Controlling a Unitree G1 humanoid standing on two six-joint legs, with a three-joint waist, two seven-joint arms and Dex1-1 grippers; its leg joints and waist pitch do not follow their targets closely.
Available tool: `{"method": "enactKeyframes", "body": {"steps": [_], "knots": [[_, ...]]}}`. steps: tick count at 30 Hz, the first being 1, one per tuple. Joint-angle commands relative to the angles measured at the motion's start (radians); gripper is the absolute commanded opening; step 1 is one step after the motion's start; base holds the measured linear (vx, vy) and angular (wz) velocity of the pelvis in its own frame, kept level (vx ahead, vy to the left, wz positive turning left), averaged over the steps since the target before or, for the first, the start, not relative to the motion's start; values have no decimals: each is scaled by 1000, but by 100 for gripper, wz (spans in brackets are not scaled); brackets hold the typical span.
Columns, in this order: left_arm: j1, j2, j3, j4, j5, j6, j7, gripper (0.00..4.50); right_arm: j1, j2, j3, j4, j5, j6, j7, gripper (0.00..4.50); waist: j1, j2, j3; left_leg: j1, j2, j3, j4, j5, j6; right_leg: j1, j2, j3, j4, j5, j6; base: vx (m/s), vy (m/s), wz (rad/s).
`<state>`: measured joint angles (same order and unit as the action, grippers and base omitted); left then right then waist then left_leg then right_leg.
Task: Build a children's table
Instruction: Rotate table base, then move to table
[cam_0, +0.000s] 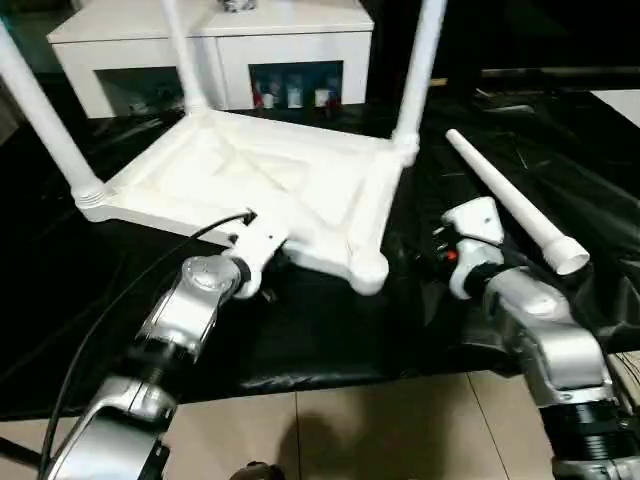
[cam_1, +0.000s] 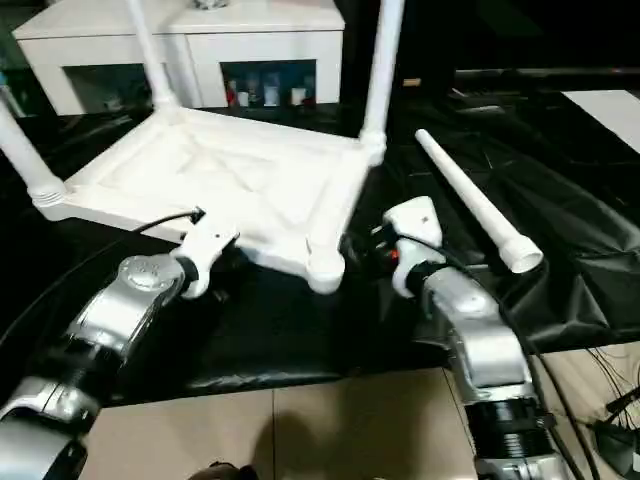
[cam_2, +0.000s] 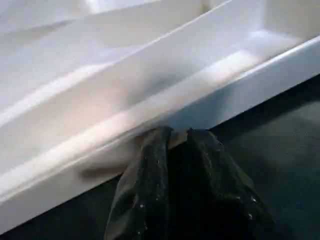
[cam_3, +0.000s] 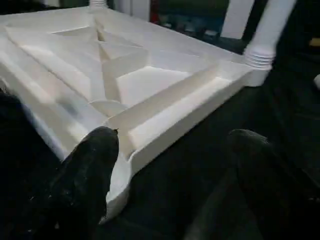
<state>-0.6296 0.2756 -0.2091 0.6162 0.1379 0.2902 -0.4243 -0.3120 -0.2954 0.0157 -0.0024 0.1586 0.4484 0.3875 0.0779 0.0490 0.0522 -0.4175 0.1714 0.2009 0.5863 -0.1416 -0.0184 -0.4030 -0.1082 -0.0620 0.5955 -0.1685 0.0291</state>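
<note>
Just right of the wide-open, empty right gripper (cam_3: 170, 185) | loose long white tapered plastic leg (cam_0: 505, 198), running away from it | nearly-closed left gripper (cam_2: 175, 137) against upturned white ribbed tabletop (cam_0: 270, 180) rim, grip unclear

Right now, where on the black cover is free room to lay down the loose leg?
Free: the black cover between the tabletop's near edge and the floor. Crowded: the strip between the empty corner socket, the right gripper and the loose leg.

One upturned white table top (cam_0: 290, 185), three legs standing in its corner sockets (cam_0: 420, 60), one loose leg (cam_0: 510, 200) lying beside it, one white cabinet (cam_0: 215, 45) behind, two end effectors, left (cam_2: 172, 140) and right (cam_3: 175, 150)
</note>
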Motion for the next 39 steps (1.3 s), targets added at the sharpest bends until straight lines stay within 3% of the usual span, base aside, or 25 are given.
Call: {"method": "enactKeyframes", "body": {"steps": [1, 10, 11, 12, 13, 17, 18, 20, 21, 22, 23, 24, 25, 27, 28, 30, 31, 32, 33, 34, 35, 36, 37, 38, 39], "knots": [[-17, 1, 44, -1, -3, -58, 42, 88, 23, 0, -1, -41, -1, 13, -11, 373, 1, -2, -79, 39, 48, -36, -76, -354, -24, 30, -39, 32, -75, -230, -156, 0, 0, 0], [250, -144, 246, -367, -153, -137, 211, 88, 122, 18, 23, -91, -115, -42, -138, 373, 4, -11, -80, 31, 52, -28, -67, -278, 41, 34, -38, 30, -67, -151, -193, 0, 0, 0], [315, -169, 240, -455, -142, -107, 267, 88, 120, 49, 11, -90, -106, -38, -166, 373, 1, -3, -79, -14, 36, -75, -91, -284, 129, 71, -47, -35, -49, -162, -188, 0, 0, 0], [315, -169, 240, -455, -142, -107, 267, 88, 120, 49, 11, -90, -106, -38, -166, 373, 1, -3, -79, -14, 36, -75, -91, -284, 129, 71, -47, -35, -49, -162, -188, -5, -34, 22], [336, -181, 238, -486, -139, -91, 287, 88, 114, 64, 3, -84, -104, -37, -185, 373, -20, 17, -82, -4, 57, -132, -87, -311, 144, 64, -27, -57, -34, -99, -201, -2, -57, 46], [367, -209, 226, -529, -84, -83, 337, 88, 88, 102, -20, -66, -94, -28, -242, 373, -45, 46, -56, 45, 124, -298, -162, -639, 42, 15, 48, -38, 103, -219, -199, -25, -97, 54], [367, -209, 226, -529, -84, -83, 337, 88, 88, 102, -20, -66, -94, -28, -242, 373, -41, 42, -53, 37, 113, -303, -174, -674, 18, 11, 51, -29, 118, -215, -194, -41, -178, 69], [364, -216, 237, -543, -83, -58, 351, 88, 87, 123, -50, -62, -71, -26, -258, 373, -38, 7, -54, 45, 104, -244, -157, -688, -1, 7, 24, 26, 66, -190, -228, -51, -249, 60], [367, -216, 239, -556, -80, -36, 358, 88, 89, 129, -55, -62, -68, -24, -260, 373, -23, -25, -45, 46, -16, -145, -25, -579, -13, -11, -8, 52, -81, -373, -335, -77, -290, 42], [371, -216, 245, -569, -92, -58, 360, 88, 90, 127, -50, -63, -81, -21, -264, 373, 8, -74, -44, 27, -80, -52, 210, -307, 61, 3, -52, 77, -152, -669, -324, -44, -260, 14], [370, -206, 249, -585, -115, -40, 346, 88, 93, 130, -46, -65, -85, -21, -263, 373, 23, -46, -39, -29, -68, -65, 206, -229, 78, 57, -68, 113, -126, -692, -283, -44, -260, 14], [369, -203, 251, -587, -116, -36, 347, 88, 93, 131, -44, -66, -85, -23, -262, 373, 37, -53, -27, -58, -63, -81, 177, -145, 57, 77, -78, 122, -102, -677, -84, -23, -219, 1], [360, -193, 268, -587, -129, -22, 355, 88, 96, 147, -39, -70, -75, -12, -255, 373, 38, -60, -36, -26, -54, -88, 118, -154, 59, 75, -75, 126, -96, -659, 61, -66, -175, 8], [358, -183, 272, -590, -136, -41, 350, 88, 98, 170, -37, -76, -64, -9, -254, 373, 43, -17, -57, 21, -15, -109, 23, -148, 94, 89, -59, 99, -98, -492, 66, -70, -151, 9], [360, -181, 270, -593, -130, -41, 348, 88, 99, 172, -32, -79, -67, -12, -255, 373, 27, 4, -67, 101, 7, -73, 18, -174, 54, 17, 59, 105, -130, -514, 150, -118, -136, 2], [363, -184, 270, -604, -129, -38, 337, 88, 100, 177, -24, -83, -68, -13, -262, 373, 17, 21, -50, 147, 26, -59, 8, -295, 14, -20, 92, 72, -144, -599, 162, -107, -114, -14], [365, -186, 272, -609, -129, -34, 333, 88, 100, 177, -21, -83, -68, -13, -267, 373, 12, 43, -56, 187, 207, -113, -83, -456, 28, -19, 43, 35, -27, -476, 57, -23, -22, -52], [366, -186, 271, -609, -126, -33, 333, 88, 99, 175, -19, -83, -69, -15, -266, 373, 25, 46, -53, 177, 267, -117, -128, -545, 44, -7, 14, 32, 81, -393, 22, -23, -22, -52], [367, -186, 271, -611, -126, -31, 333, 88, 99, 175, -19, -82, -69, -15, -266, 373, 43, 34, -34, 172, 291, -72, -173, -693, 25, -17, -10, 32, 184, -276, -38, -11, -46, -51], [369, -188, 272, -614, -126, -25, 334, 88, 97, 173, -19, -81, -70, -17, -266, 373, 56, 21, -17, 169, 281, -25, -181, -789, 15, -19, -6, 40, 207, -312, -57, 42, -106, -34], [370, -189, 272, -616, -127, -23, 334, 88, 95, 173, -21, -80, -69, -17, -265, 373, 35, -23, -13, 256, 145, 65, -22, -894, -73, -103, 34, 72, 13, -616, -69, 42, -106, -34], [370, -189, 272, -617, -127, -22, 335, 88, 94, 173, -22, -80, -68, -18, -265, 373, 35, -58, -25, 139, -33, 50, 119, -612, -32, 27, -29, 186, -84, -833, -51, 161, -119, -69], [373, -187, 266, -621, -131, -18, 335, 88, 92, 171, -22, -77, -76, -16, -262, 373, 111, -69, -43, 2, -20, -56, 158, -293, 55, 178, -135, 245, -63, -760, -23, 153, -98, -60], [373, -187, 266, -621, -131, -18, 335, 88, 92, 171, -22, -77, -76, -16, -262, 373, 105, -56, -45, 6, -31, -77, 158, -199, 50, 138, -87, 241, -50, -701, 32, 153, -98, -60], [378, -185, 260, -624, -141, -14, 338, 88, 88, 171, -22, -73, -85, -14, -256, 373, 84, -50, -52, -15, -53, -106, 156, -119, 47, 143, -64, 220, -36, -536, 49, 74, -85, 1]]}}
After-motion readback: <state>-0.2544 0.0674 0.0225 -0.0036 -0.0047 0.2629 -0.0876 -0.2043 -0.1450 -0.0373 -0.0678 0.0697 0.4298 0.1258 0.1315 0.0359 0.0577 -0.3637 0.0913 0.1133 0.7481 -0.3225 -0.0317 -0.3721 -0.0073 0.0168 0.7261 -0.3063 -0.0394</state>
